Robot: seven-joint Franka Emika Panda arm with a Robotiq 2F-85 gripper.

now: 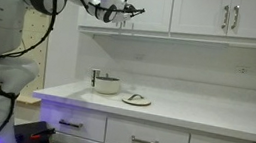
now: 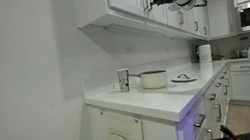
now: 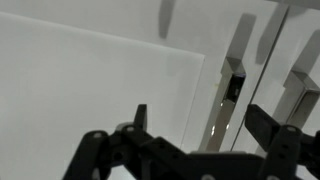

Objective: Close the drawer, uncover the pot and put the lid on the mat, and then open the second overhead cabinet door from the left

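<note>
Found the gripper [image 1: 134, 12] high up at the overhead cabinets, just in front of the second overhead cabinet door [image 1: 155, 5], itself shut. Saw the jaws spread wide in the wrist view, gripping nothing, the dark fingers [image 3: 140, 122] set against a plain white panel. Made out two slim vertical bar handles [image 3: 232, 88] side by side beyond the fingertips, near but untouched. Spotted the pot [image 1: 107, 84] uncovered on the white counter [image 1: 203, 114], well below the gripper. Found the lid [image 1: 136, 99] lying flat just beside the pot, on what looked like the mat [image 1: 146, 103], too small to separate clearly. Saw the drawer fronts [image 1: 143, 140] under the counter all flush, none pulled out; could not tell which one was the task's drawer
</note>
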